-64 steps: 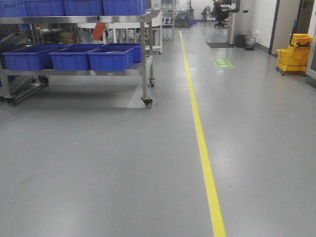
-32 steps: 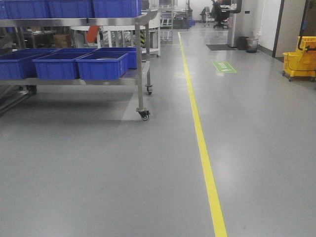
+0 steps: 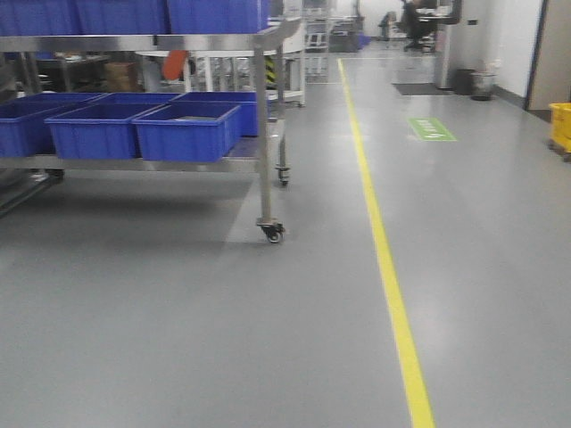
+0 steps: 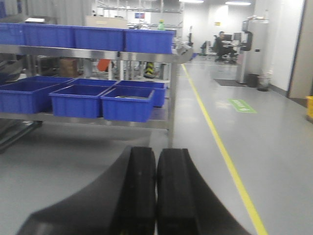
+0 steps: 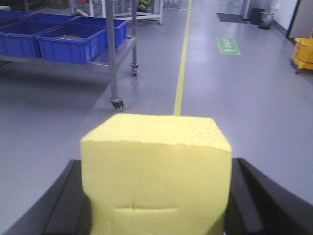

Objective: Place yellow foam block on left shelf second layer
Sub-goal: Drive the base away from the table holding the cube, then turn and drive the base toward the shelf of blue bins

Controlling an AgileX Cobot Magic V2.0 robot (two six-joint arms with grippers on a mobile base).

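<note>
The yellow foam block (image 5: 156,171) fills the right wrist view, clamped between my right gripper's (image 5: 155,196) black fingers. The left shelf (image 3: 263,107), a steel rack on casters, stands ahead to the left with blue bins (image 3: 187,131) on its lower tier and more on the tier above. It also shows in the left wrist view (image 4: 171,88) and the right wrist view (image 5: 111,54). My left gripper (image 4: 156,191) is shut and empty, its two black fingers pressed together, pointing toward the shelf. Neither gripper shows in the front view.
A yellow floor line (image 3: 388,259) runs forward on the right of the shelf. A yellow mop bucket (image 3: 561,125) stands at the far right. A green floor sign (image 3: 432,128), a bin and a seated person at a desk lie farther back. Other racks stand behind the shelf.
The view has shifted: the shelf has grown larger and nearer, and the mop bucket has slid toward the right edge. The base has moved forward and turned.
</note>
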